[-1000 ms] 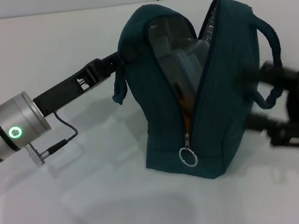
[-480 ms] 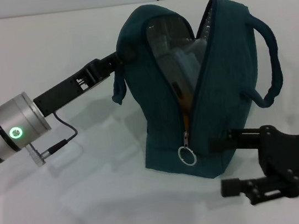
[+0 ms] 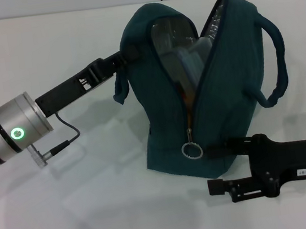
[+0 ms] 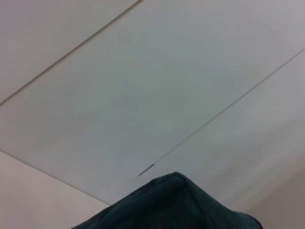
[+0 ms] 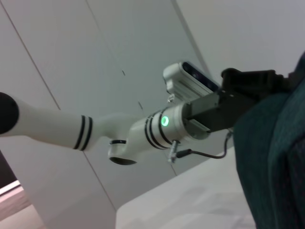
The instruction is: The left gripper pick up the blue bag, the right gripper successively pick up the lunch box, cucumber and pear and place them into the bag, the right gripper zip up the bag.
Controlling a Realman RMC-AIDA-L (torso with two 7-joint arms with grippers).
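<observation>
A plain white table carried everything. The only thing that stood directly on it was the blue bag, upright, near the middle and a little to the far side. Its flat bottom rested on the surface, and its zipper side faced the near edge. The bag threw a soft grey shadow on the white top in front of it
</observation>
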